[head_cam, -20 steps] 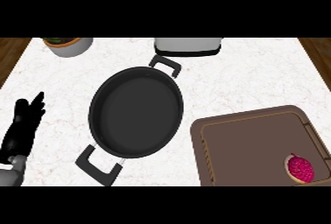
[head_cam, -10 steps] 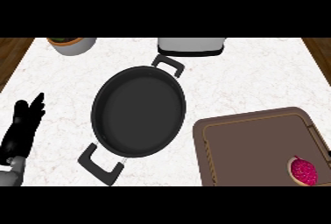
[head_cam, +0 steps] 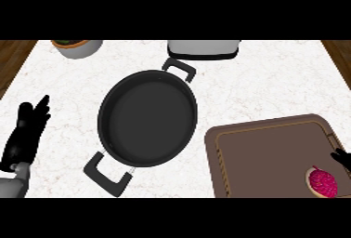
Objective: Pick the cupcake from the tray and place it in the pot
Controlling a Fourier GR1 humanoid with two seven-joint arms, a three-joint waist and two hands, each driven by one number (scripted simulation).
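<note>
One cupcake (head_cam: 322,181) lies at lower right on the tray (head_cam: 267,158). Right robot hand (head_cam: 341,159) barely shows at the edge; finger state cannot be told. Left robot hand (head_cam: 26,132) rests open, lower left. Risk: a blind approach may nudge the cupcake away from the pot (head_cam: 147,118).

Left hand (head_cam: 26,135) sits at the left edge of the frame, a bit below the middle, black fingers straight and pointing up toward the top, open and resting. Its grey forearm comes in from the lower left corner. The right hand (head_cam: 342,159) barely shows: just a sliver of black at the right edge, lower part of the frame. Can't tell how it's posed from that little bit.
</note>
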